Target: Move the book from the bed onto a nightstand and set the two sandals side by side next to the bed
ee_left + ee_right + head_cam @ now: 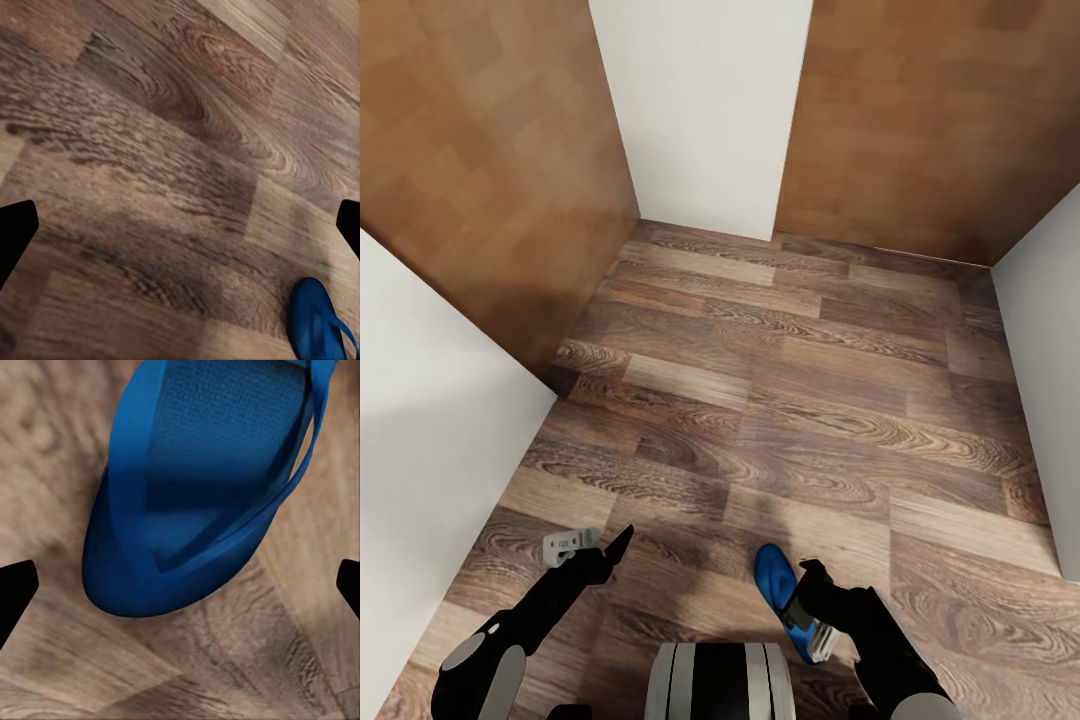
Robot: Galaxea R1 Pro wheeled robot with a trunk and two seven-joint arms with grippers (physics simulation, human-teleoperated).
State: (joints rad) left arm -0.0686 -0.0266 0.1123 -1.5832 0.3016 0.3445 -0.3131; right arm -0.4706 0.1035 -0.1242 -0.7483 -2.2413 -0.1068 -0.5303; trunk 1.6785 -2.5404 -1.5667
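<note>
- Head view: wood plank floor [780, 370], tan doors [480, 150], white wall [700, 110]. Blue sandal [772, 578] sits at right gripper [807, 600], which does not grip it. Left gripper [595, 550] over bare floor, holds nothing.
- Left wrist view: both fingertips [15, 232] at the frame edges, wide apart, nothing between; sandal [315, 322] on the floor nearby.
- Right wrist view: sandal [202, 495] close up, strap visible; fingertips [15, 596] spread; sandal not gripped.

One bright blue flip-flop sandal [777, 588] [319, 321] [196, 495] lies at 5 o'clock low in the head view, sole down over wood-plank floor [790, 380], strap side up, rounded end pointing away.
</note>
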